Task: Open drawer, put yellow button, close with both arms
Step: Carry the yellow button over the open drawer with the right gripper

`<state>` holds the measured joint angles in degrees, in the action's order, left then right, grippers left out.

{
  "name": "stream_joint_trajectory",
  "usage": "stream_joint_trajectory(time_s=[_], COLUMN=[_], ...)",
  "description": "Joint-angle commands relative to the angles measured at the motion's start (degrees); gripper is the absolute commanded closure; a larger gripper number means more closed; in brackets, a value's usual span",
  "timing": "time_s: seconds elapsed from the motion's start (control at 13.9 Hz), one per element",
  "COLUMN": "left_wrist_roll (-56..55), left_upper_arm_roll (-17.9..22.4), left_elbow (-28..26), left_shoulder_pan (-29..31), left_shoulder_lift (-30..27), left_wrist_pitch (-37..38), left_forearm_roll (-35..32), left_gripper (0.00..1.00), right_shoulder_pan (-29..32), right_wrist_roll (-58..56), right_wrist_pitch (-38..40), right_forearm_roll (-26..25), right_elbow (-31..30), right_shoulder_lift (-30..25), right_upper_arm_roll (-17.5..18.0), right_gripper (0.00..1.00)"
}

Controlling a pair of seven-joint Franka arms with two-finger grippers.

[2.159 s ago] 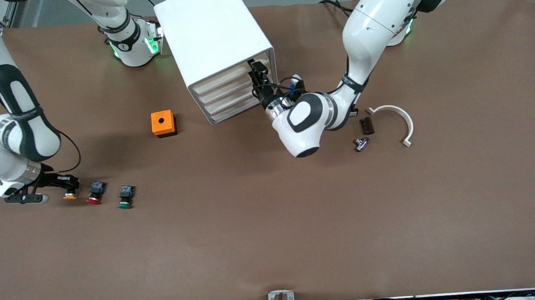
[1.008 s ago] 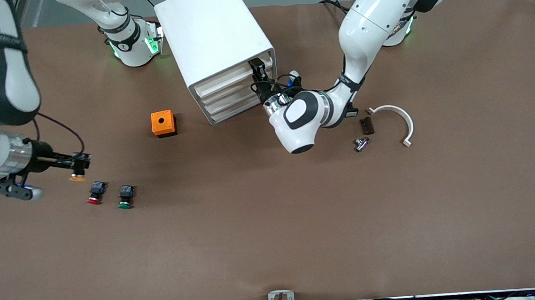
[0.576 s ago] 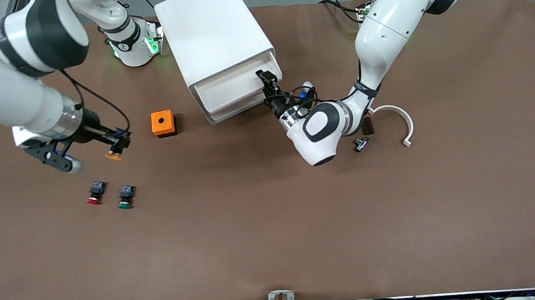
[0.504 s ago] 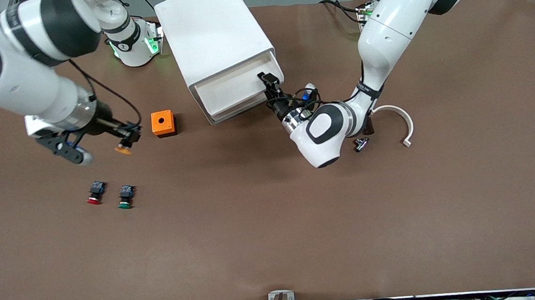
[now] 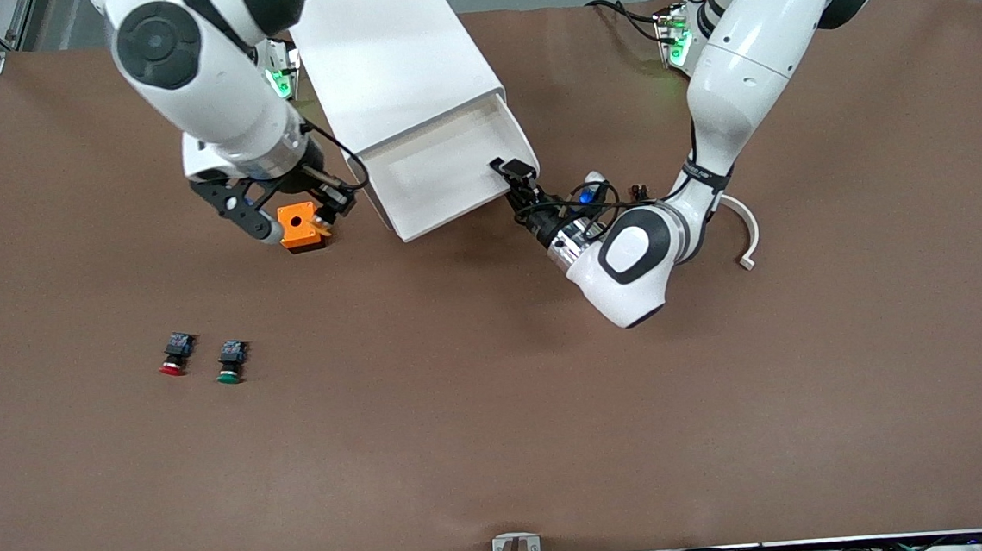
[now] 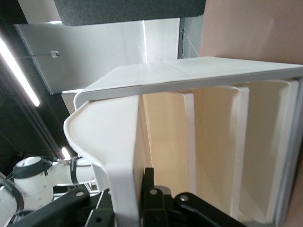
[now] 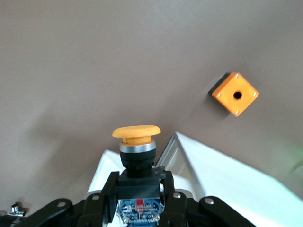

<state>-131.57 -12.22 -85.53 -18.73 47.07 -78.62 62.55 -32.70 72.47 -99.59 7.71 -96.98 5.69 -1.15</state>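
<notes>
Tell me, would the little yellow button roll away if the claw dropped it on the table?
Probably a bit. The yellow button has a round cap, so it might wobble or roll in a curve. Its boxy dark body, pinched in the right claw, would likely stop it soon. The red button lies still on its side, hinting the same.

No readable text, label or number anywhere.

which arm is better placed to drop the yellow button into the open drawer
Right. The right pincer is shut on the yellow button, up over the orange box beside the open drawer. The left pincer is shut on the drawer's front.
</notes>
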Motion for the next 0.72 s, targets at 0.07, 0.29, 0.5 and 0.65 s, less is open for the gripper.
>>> stream_joint_trajectory(time_s=[0.07,0.29,0.5,0.65], left_wrist_roll=[2.28,2.37,2.37,3.07], left_upper_arm_roll=[0.36,0.36,0.36,0.36], left_elbow=[0.27,0.27,0.36,1.23], left_shoulder_pan=[1.86,1.77,1.86,2.47], left_shoulder_lift=[0.04,0.21,0.13,-0.05], left_wrist_pitch=[-1.54,-2.24,-2.42,-2.42], left_forearm_roll=[-0.5,-0.41,-0.5,-0.94], left_gripper=[0.9,0.77,0.0,0.0], right_shoulder_pan=[-7.36,-13.6,-17.65,-19.33], right_wrist_roll=[10.21,17.86,19.81,23.04], right_wrist_pitch=[-3.67,-8.5,-10.97,-12.72], right_forearm_roll=[-0.77,-2.25,-4.9,-6.04], right_elbow=[-2.07,-3.04,-3.04,-2.95], right_shoulder_lift=[-0.16,1.6,3.36,4.41], right_upper_arm_roll=[-0.52,-0.52,-0.52,-0.52], right_gripper=[1.0,1.0,1.0,1.0])
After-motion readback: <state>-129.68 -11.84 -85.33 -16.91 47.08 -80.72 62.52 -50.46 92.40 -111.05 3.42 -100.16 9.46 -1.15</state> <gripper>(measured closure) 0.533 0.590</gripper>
